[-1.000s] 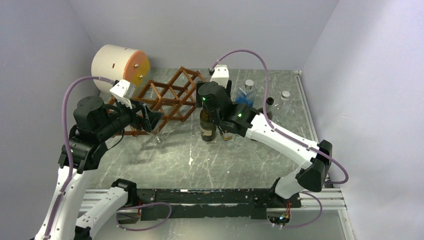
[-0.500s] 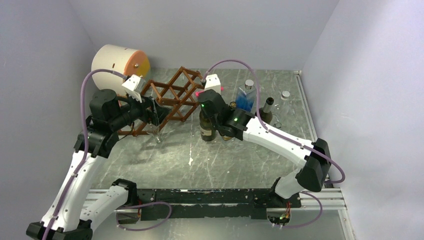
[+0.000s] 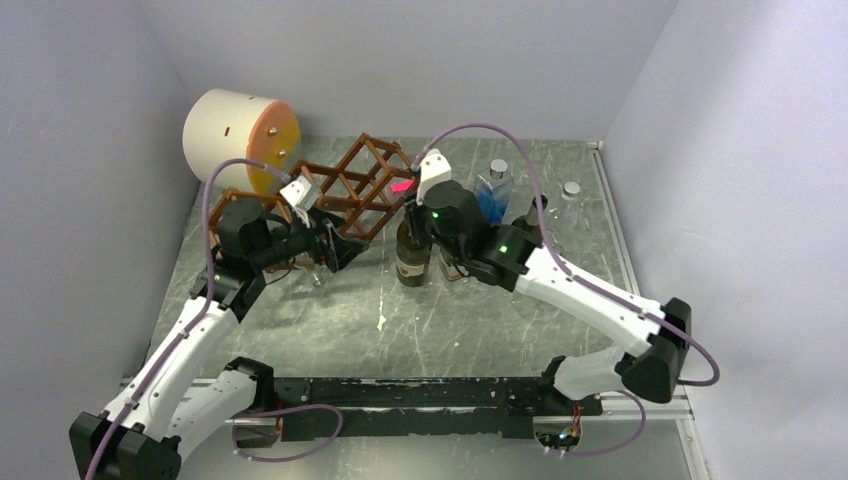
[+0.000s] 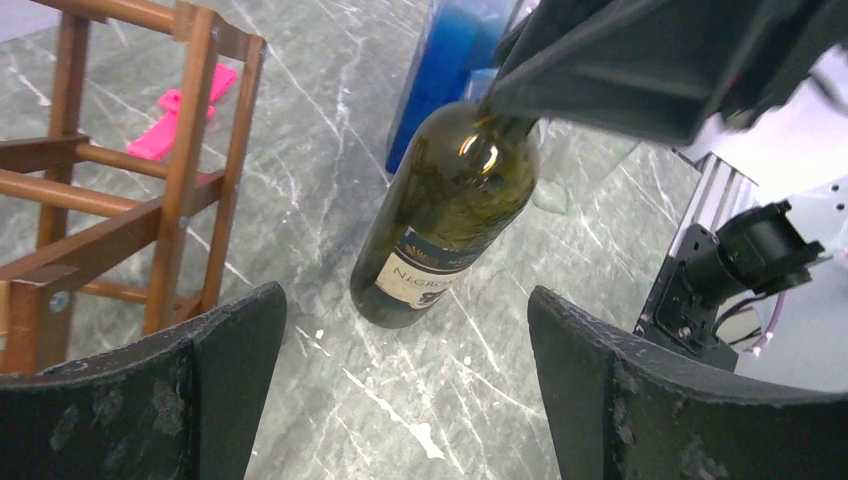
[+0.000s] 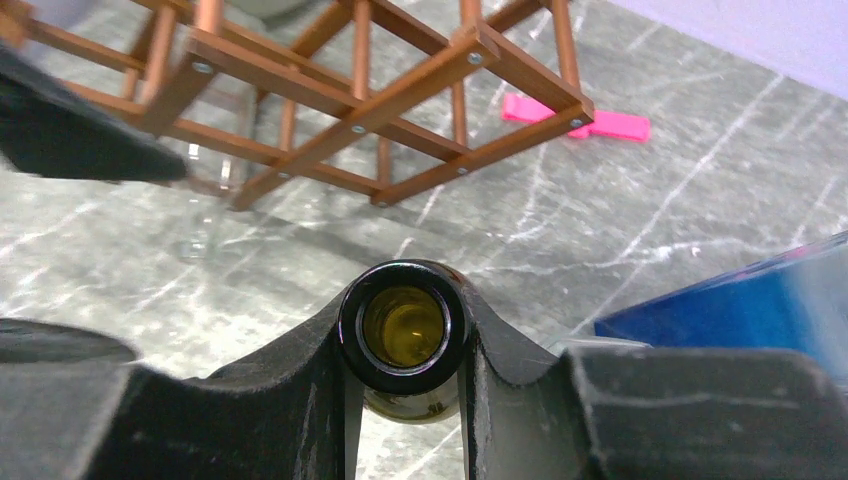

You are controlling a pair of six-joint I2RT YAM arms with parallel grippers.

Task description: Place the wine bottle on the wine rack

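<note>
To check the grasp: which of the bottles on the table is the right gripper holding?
The dark green wine bottle with the paper label; the right gripper is shut on its neck. The blue bottle stands free.

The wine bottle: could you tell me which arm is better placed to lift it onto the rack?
Right, likely: the right gripper is shut on the wine bottle, beside the wine rack. The left gripper is open, facing the bottle without touching.

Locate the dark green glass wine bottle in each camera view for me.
Top external: dark green glass wine bottle upright at centre, right of the reddish-brown wooden wine rack.
Left wrist: bottle at centre, label showing.
Right wrist: only its open mouth, bottom centre.
Shared landmark: the rack, in all three.
</note>
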